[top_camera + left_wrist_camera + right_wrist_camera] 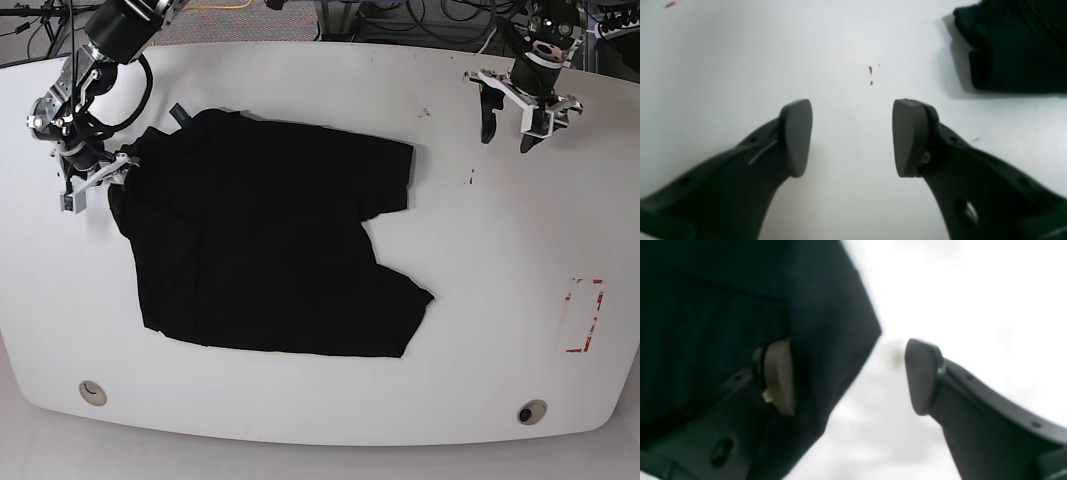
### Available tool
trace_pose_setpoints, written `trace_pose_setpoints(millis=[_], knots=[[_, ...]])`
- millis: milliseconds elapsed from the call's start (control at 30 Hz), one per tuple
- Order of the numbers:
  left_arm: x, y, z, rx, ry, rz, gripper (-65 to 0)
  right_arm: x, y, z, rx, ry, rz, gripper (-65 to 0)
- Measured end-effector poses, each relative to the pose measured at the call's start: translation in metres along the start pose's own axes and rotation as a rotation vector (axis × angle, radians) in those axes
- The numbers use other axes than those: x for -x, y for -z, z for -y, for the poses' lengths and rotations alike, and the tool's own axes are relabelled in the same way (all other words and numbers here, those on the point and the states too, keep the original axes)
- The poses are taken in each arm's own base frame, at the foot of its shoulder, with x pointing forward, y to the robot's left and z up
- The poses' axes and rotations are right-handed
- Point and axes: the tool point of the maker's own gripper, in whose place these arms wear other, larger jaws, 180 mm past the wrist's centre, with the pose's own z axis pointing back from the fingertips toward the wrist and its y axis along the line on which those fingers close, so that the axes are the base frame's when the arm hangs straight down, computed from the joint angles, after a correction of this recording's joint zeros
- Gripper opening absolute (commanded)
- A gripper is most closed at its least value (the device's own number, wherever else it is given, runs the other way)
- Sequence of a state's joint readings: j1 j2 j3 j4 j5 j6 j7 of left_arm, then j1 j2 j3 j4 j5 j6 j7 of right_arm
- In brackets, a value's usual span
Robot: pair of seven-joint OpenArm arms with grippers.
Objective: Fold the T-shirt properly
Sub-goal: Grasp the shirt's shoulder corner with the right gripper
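Note:
The black T-shirt point(265, 245) lies spread and wrinkled on the white table point(500, 250), one sleeve pointing right. At the shirt's left edge is my right gripper point(95, 182). In the right wrist view this gripper point(850, 376) is open, and an edge of the T-shirt point(826, 306) lies on the table below its jaws, under the left finger point(778, 380). My left gripper point(507, 138) hovers at the table's far right, away from the shirt. The left wrist view shows that gripper point(853, 136) open over bare table, with a shirt sleeve point(1017, 50) at the top right.
A red-marked rectangle point(583, 315) sits near the table's right edge. Two round holes point(92, 392) point(530, 411) lie along the front edge. Small dark specks point(472, 178) mark the surface below the left gripper. Cables point(440, 15) run behind the back edge.

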State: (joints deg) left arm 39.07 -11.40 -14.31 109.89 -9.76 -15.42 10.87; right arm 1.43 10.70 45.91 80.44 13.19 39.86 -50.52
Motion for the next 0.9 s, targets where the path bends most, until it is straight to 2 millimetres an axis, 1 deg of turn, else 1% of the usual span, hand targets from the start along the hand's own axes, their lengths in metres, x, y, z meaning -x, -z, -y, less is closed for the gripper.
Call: trace_pose_setpoints(millis=[67,167,267,333,367,567,900], knots=[[-0.002,-0.002,0.001,0.002,-0.005,0.01,-29.3,-0.003,0.001,0.001,0.003,0.001,0.001,-24.3],[0.002,-0.004,0.001,-0.003,-0.01,-0.004,-29.3,-0.006,0.003,-0.002,-0.008,0.006,0.013,-25.6],[0.002,-0.003,0.0,-0.005,-0.01,-0.004,-29.3,-0.007,0.006,-0.003,-0.016,0.013,0.014,-22.9],[0.002,-0.003,0.001,0.002,0.0,-0.007,-29.3,-0.008,0.015,-0.007,-0.039,0.03,0.011,-22.1],[0.002,-0.003,0.001,0.003,0.002,-0.008,-29.3,-0.014,0.017,-0.009,-0.046,0.035,0.033,-21.6],[0.003,-0.003,0.003,0.012,0.005,-0.013,-29.2,-0.027,0.032,-0.022,-0.092,0.058,0.039,-20.8],[0.004,-0.004,0.002,0.004,0.0,-0.014,-29.4,-0.032,0.04,-0.029,-0.113,0.014,0.025,-20.6]])
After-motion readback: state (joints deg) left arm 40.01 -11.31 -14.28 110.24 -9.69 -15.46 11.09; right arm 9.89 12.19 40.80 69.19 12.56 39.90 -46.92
